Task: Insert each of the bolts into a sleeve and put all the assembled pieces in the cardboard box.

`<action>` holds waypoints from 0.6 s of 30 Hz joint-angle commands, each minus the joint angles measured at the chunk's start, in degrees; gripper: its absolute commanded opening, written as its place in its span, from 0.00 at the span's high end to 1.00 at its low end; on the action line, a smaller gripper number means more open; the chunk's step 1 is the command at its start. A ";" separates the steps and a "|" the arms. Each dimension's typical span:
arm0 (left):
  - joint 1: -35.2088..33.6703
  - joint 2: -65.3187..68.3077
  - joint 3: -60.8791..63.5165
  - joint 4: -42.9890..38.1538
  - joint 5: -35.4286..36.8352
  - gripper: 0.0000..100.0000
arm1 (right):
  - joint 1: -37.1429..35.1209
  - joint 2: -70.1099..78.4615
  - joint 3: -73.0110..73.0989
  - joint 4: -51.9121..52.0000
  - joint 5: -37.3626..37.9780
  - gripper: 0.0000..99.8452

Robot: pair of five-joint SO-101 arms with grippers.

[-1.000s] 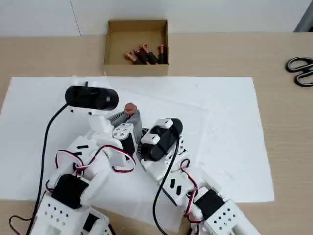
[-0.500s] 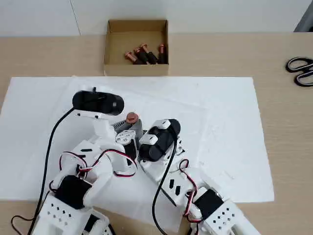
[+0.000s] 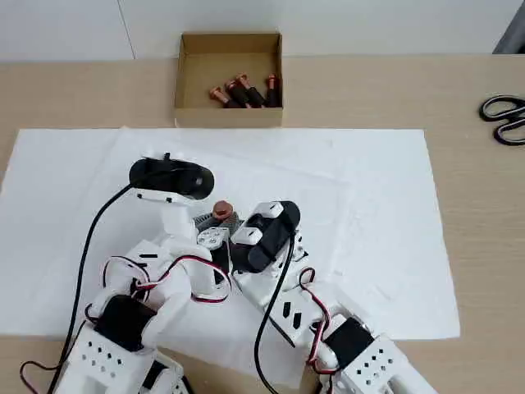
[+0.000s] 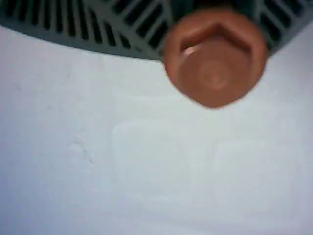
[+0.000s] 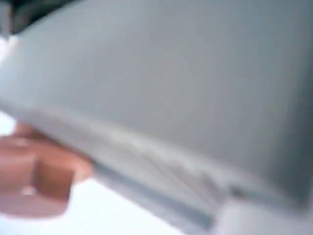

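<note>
A copper bolt (image 3: 221, 210) sits head-up at the middle of the white sheet, with my left gripper (image 3: 217, 218) shut on it. In the left wrist view the bolt head (image 4: 215, 58) stands in front of a ribbed grey finger (image 4: 98, 24). What surrounds its shank is hidden. My right arm (image 3: 264, 236) is pressed close against the left one, its gripper end hidden beneath its wrist. In the right wrist view the bolt head (image 5: 34, 176) shows beside a blurred grey surface (image 5: 186, 88). Several assembled pieces (image 3: 242, 92) lie in the cardboard box (image 3: 187, 74).
The white paper sheet (image 3: 369, 189) covers most of the wooden table. Black scissors (image 3: 504, 117) lie at the far right edge. The box stands beyond the sheet's far edge, with open paper between it and the arms.
My left arm has drawn back toward the table's near edge, carrying the bolt with it. The bolt now sits lower and closer to the right arm, which has barely moved.
</note>
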 commanded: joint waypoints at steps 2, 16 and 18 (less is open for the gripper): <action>-0.35 -0.26 0.92 0.88 0.09 0.99 | 0.04 -1.98 -0.97 -1.45 0.18 0.99; -0.35 -0.26 1.80 0.97 0.09 0.81 | 0.13 -1.98 -0.88 -1.36 0.18 0.99; -0.35 -0.26 -0.04 1.76 0.18 0.79 | 0.13 -1.98 -0.88 -1.36 0.18 0.99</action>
